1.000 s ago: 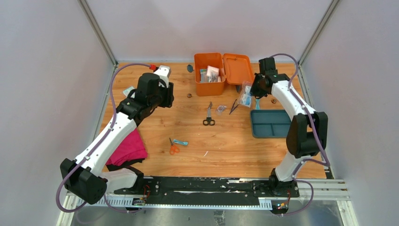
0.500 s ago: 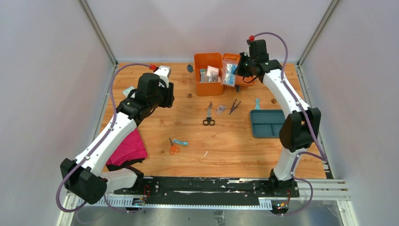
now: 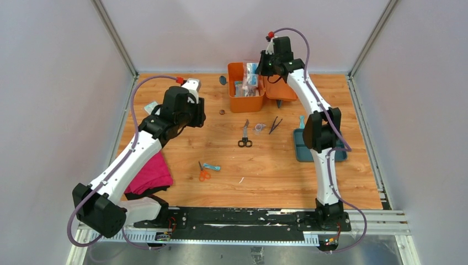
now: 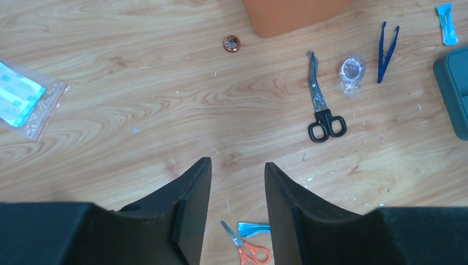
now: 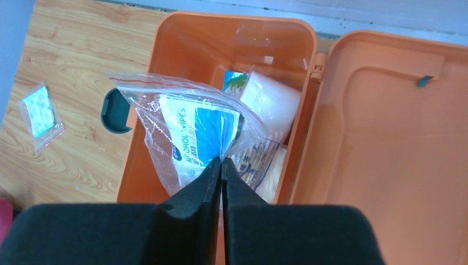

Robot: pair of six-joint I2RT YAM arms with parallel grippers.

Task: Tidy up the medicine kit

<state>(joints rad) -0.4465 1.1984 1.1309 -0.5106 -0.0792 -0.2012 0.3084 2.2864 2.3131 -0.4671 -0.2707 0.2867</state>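
Your right arm has swung across from the near right of the medicine kit (image 3: 245,88), where it was a second ago, and now reaches over the open box. The kit sits by the far edge of the table, its lid thrown back flat to the right and packets already lying inside.

The right gripper (image 5: 222,165) is pinched tight on a bunched edge of a clear zip bag of alcohol wipes (image 5: 193,132). The bag hangs above the kit's interior, mostly inside the line of the rim as the wrist view shows it. So the carry looks done, and the release is what remains for this item. Lowering a little before letting go should keep the bag from catching on the wall.

Your left gripper (image 4: 234,165) has not moved. It hovers well to the near left of the kit, jaws roughly half apart, holding nothing.

Still outside the kit:
- black-handled shears (image 4: 323,110), on the near side
- blue tweezers (image 4: 386,49), just right of the shears
- orange scissors (image 4: 248,251), farther toward you
- a second small zip bag (image 4: 22,102), off to the kit's left
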